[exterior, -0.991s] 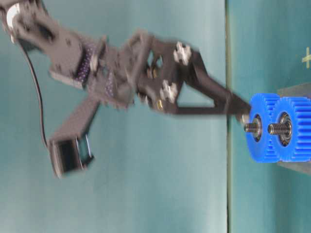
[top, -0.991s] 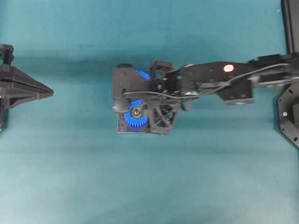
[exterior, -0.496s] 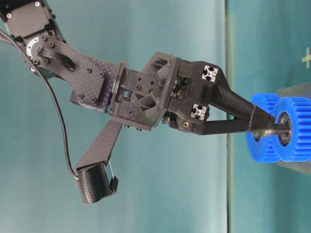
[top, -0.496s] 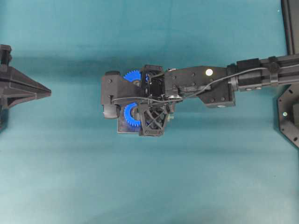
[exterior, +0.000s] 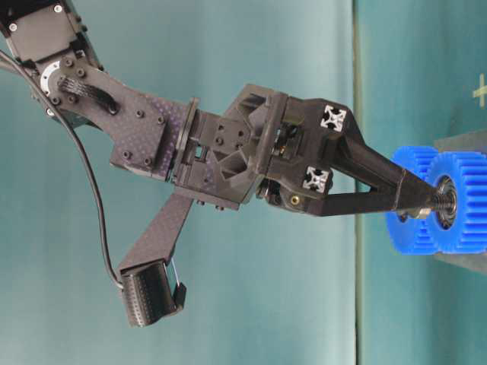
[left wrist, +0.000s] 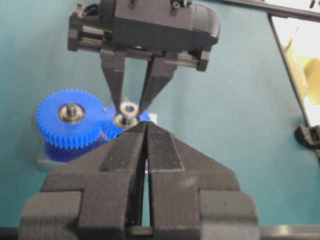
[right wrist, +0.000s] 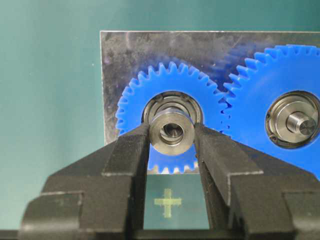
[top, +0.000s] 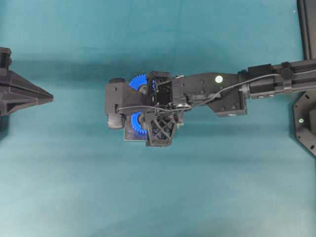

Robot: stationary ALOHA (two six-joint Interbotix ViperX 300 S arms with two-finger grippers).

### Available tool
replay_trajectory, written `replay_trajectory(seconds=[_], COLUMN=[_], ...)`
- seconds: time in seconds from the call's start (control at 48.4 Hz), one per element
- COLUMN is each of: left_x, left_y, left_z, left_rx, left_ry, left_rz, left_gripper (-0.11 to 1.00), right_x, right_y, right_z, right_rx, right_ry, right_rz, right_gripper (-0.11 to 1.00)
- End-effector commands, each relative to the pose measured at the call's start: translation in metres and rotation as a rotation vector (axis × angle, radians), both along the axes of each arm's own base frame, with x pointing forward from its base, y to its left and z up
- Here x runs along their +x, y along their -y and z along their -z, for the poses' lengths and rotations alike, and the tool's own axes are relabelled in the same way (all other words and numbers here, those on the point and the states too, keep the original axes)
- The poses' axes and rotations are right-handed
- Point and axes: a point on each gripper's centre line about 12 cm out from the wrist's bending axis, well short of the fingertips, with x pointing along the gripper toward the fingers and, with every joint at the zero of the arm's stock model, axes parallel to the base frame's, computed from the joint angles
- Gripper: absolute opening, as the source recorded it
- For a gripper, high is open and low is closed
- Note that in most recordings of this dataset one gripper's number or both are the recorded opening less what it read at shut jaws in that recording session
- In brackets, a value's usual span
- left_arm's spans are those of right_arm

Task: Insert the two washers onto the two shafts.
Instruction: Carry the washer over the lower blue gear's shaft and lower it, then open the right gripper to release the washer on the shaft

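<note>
My right gripper is shut on a steel washer, its two fingers pinching the rim. The washer hangs right over the shaft of the smaller blue gear, and the shaft's end shows through its hole. From the left wrist view the washer hovers just above that gear's bearing, between the right gripper's tips. The larger blue gear meshes beside it, with a bare shaft of its own. My left gripper is shut and holds nothing. It stays far left of the gears.
Both gears stand on a small metal plate on the teal table. A yellow cross mark lies on the table just to the right of the plate. Black frame parts line the right edge.
The right gripper swung left over the smaller gear and brought the washer down to its shaft's tip. In the last half second it barely shifted. The left arm has not moved.
</note>
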Motion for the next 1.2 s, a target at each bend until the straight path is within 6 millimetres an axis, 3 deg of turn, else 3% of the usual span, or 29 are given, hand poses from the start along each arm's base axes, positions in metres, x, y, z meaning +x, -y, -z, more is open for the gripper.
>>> replay_trajectory(seconds=[0.0,0.372,0.826,0.867,1.053,1.094,1.177], left_x=[0.001,0.001,0.002,0.002,0.001,0.002,0.002], left_y=[0.000,0.000,0.000,0.000,0.000,0.000,0.000], left_z=[-0.006,-0.006,-0.005,-0.005,-0.005,-0.006,-0.005], left_rx=[0.004,0.003,0.004,0.001,0.004,0.004,0.004], left_ry=[0.020,0.018,0.017,0.017,0.017,0.019,0.015], left_rz=[-0.001,-0.001,-0.001,-0.001,-0.001,-0.001,-0.001], left_gripper=[0.00,0.00,0.00,0.00,0.00,0.00,0.00], right_x=[0.003,0.004,0.005,0.005,0.003,0.002,0.000], right_y=[-0.004,-0.001,0.004,0.005,0.007,0.009,0.012], right_z=[-0.012,-0.005,-0.012,-0.013,-0.029,-0.033,-0.044], right_rx=[0.004,0.004,0.020,0.024,0.020,0.017,0.014], right_ry=[0.035,0.017,0.040,0.038,0.078,0.089,0.112], right_rz=[-0.009,0.000,0.033,0.046,0.052,0.054,0.060], right_gripper=[0.32,0.32,0.33,0.37,0.88,0.91,0.83])
